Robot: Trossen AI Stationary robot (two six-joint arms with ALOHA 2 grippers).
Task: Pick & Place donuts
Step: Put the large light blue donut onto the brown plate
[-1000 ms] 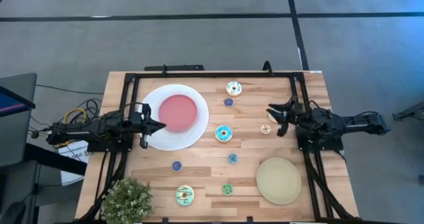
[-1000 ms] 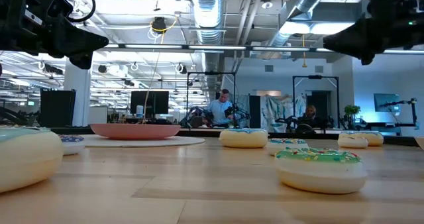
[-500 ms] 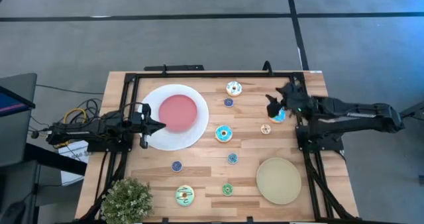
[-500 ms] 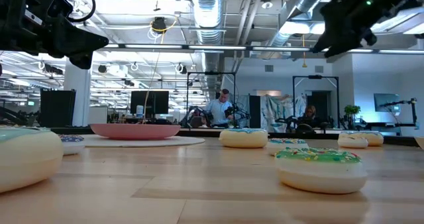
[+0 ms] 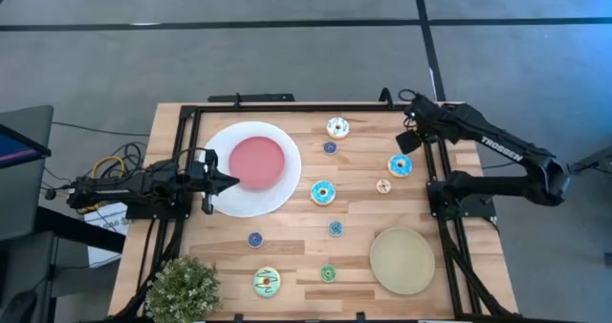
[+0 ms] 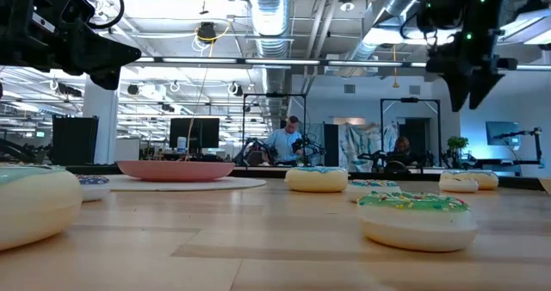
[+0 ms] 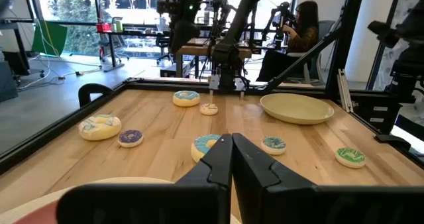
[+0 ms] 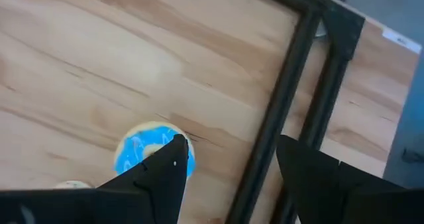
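Observation:
Toy donuts lie flat on the wooden table: a white one [image 5: 337,127], two blue ones [image 5: 400,165] [image 5: 322,193], a pale green one [image 5: 267,282], and small ones in purple [image 5: 330,148], tan [image 5: 383,185], teal [image 5: 336,228] and green [image 5: 328,273]. My right gripper [image 5: 413,130] hangs open high over the far right corner and points steeply down. In the right wrist view its fingers [image 8: 173,159] straddle the black frame rail [image 8: 278,111] from well above, with the blue donut [image 8: 154,151] below one finger. My left gripper [image 5: 229,180] rests shut and level at the left.
A white plate with a pink centre [image 5: 215,137] sits at the far left under my left gripper. A round tan plate [image 5: 403,259] lies at the near right. A potted plant [image 5: 182,287] stands at the near left corner. A black frame [image 5: 287,108] borders the table.
My right gripper has dropped a little and swung toward the table's far right corner, tipping from level to steeply downward. The blue donut that lay under it now shows uncovered on the table. The donuts have not moved.

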